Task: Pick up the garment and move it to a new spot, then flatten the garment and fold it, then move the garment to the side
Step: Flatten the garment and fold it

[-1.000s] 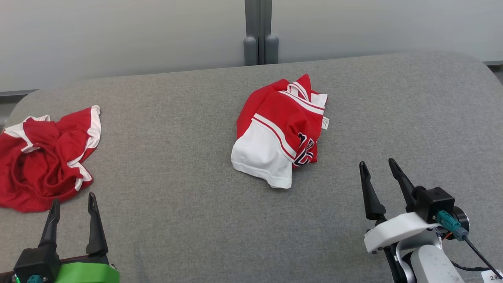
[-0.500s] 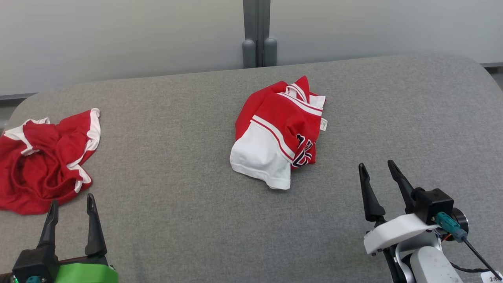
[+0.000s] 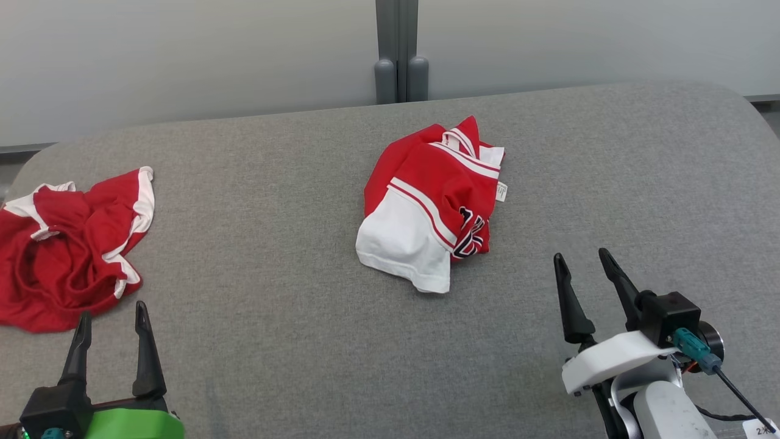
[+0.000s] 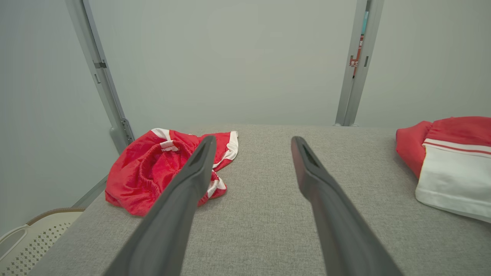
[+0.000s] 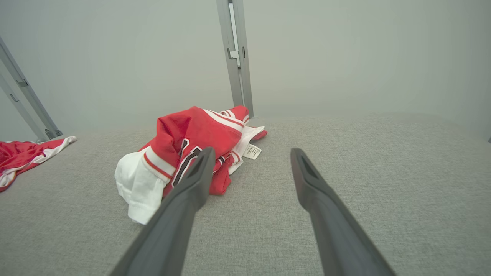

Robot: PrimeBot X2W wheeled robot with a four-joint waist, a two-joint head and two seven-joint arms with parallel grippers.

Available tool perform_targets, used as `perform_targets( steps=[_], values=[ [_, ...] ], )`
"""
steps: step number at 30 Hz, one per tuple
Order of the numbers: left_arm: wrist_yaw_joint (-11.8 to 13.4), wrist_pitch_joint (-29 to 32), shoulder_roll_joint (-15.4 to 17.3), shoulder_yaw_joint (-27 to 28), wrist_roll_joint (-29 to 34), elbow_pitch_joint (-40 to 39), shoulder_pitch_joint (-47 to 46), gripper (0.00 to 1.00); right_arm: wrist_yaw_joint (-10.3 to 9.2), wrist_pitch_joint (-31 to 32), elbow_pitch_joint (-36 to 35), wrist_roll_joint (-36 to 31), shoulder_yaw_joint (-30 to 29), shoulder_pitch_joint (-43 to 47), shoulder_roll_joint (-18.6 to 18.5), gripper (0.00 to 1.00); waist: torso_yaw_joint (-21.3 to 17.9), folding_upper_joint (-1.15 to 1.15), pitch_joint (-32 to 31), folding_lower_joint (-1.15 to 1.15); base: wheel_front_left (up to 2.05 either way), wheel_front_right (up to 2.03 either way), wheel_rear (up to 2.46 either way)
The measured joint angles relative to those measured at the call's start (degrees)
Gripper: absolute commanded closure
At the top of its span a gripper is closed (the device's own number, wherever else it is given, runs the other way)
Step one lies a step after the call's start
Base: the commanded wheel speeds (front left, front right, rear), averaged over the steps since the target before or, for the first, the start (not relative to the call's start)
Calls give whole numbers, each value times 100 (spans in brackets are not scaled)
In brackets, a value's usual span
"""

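Observation:
The garment (image 3: 429, 207), a crumpled red and white jersey with dark lettering, lies bunched in the middle of the grey padded table (image 3: 274, 353). It also appears at the right edge as the garment (image 4: 452, 165) and left of centre as the garment (image 5: 184, 153). My right gripper (image 3: 580, 253) hovers open to the garment's lower right, apart from it, with nothing between its fingers; in the right wrist view the right gripper (image 5: 252, 150) points just right of the cloth. My left gripper (image 3: 113, 310) stands open and empty at the lower left, seen as the left gripper (image 4: 253, 138).
A second crumpled red cloth with white trim (image 3: 67, 250) lies at the table's left edge, just beyond my left fingers, also seen as red cloth (image 4: 161, 168). A grey post (image 3: 400, 55) stands behind the table against a pale wall. A cream perforated basket (image 4: 23, 237) sits below the table's left side.
The head view has shifted by a few pixels. Neither gripper has opened or shut, and both cloths lie where they were.

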Motion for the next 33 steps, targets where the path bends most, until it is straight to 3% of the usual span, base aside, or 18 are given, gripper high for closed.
perform_targets(
  steps=[7, 11, 22, 29, 33],
  values=[
    [-11, 0, -16, -76, 0, 25, -124, 0, 0, 0, 215, -193, 190, -543, -4, 0, 85, 0, 72, 0, 0, 0, 0],
    [-16, 0, -25, -158, -8, 33, -233, 0, 1, 0, 504, -323, 503, -1285, 3, 0, 154, 0, 194, 0, 0, 0, 0],
    [-18, 0, -43, -347, -59, 98, -654, 0, 1, 870, 2304, -601, 869, -3464, -2, 0, 448, 0, 650, 0, 0, 0, 0],
    [-19, 0, -46, -378, -104, 153, -765, 0, 1, 1599, 3652, -464, 1224, -4014, 1, 0, 625, 0, 836, 0, 0, 0, 0],
    [-20, 0, -47, -392, -105, 153, -827, 0, 1, 1650, 3980, -312, 1366, -4142, 0, 0, 627, 0, 907, 0, 0, 0, 0]
  ],
)
